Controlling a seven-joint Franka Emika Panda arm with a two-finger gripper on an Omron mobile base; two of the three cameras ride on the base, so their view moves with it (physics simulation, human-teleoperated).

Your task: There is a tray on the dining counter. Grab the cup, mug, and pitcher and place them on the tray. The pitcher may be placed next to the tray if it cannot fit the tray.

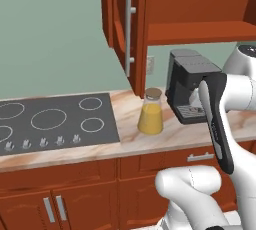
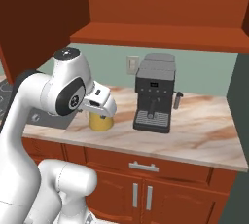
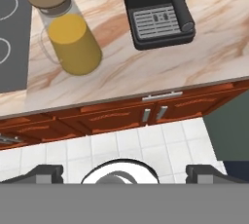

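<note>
Pitcher (image 1: 150, 111) hasn't been picked up yet, it's sitting on the marbled counter (image 1: 175, 136) btw the black stovetop (image 1: 55, 121) and the coffee machine (image 2: 154, 99), cork lid on, orange-yellow liquid inside. So imo the pitcher leg is barely started: needs a grab, then a carry over to the tray. Gripper (image 3: 124, 172) is hanging clear of it, fingers spread wide, nothing in them. Count: 1 pitcher, 1 coffee machine, 1 stovetop w/ 5 burner rings that I can make out.
</note>
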